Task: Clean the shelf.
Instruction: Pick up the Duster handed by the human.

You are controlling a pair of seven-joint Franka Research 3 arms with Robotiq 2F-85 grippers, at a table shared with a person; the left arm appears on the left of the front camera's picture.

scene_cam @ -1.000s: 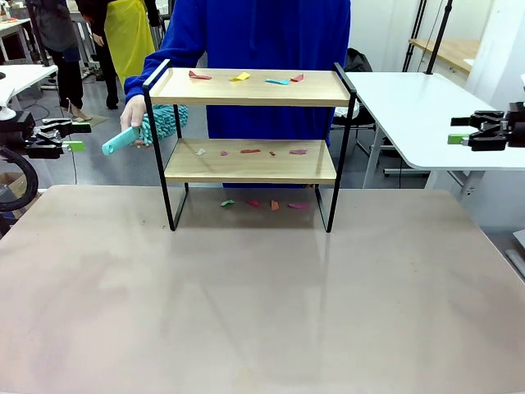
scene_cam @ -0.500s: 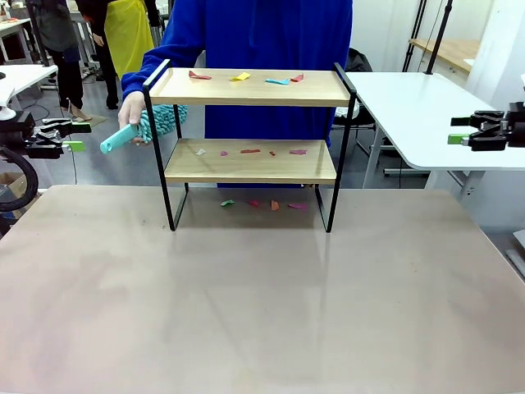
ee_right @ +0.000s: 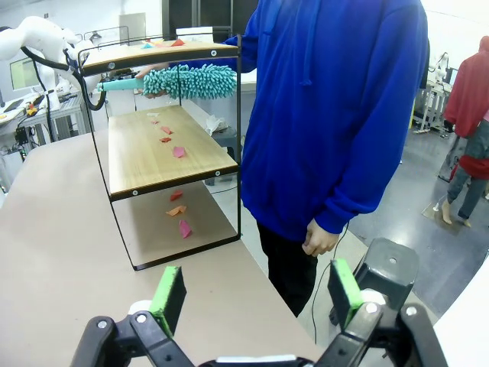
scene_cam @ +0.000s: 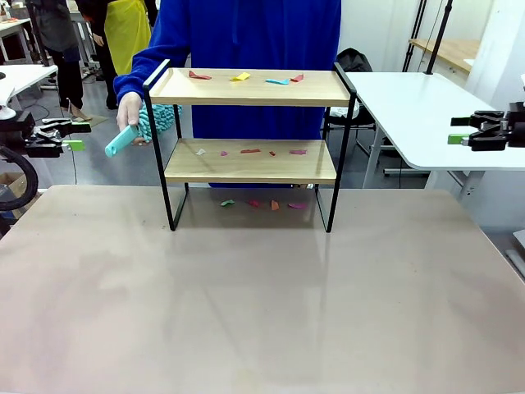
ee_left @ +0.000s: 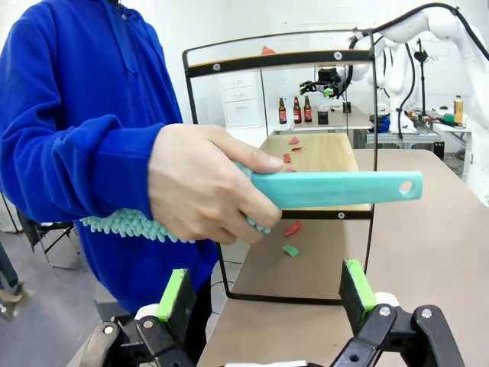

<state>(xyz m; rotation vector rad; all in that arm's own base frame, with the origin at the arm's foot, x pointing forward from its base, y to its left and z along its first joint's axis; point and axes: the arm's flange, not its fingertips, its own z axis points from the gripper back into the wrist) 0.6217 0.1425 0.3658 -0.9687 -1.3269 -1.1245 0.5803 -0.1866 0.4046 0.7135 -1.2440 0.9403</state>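
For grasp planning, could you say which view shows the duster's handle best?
The left wrist view: the duster's handle is large in the person's hand. The front view shows it small; the right wrist view, distant.

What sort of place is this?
Probably a lab or workshop: a white worktable, black tripod stands, and a two-tier wooden shelf in a black metal frame staged on a beige table.
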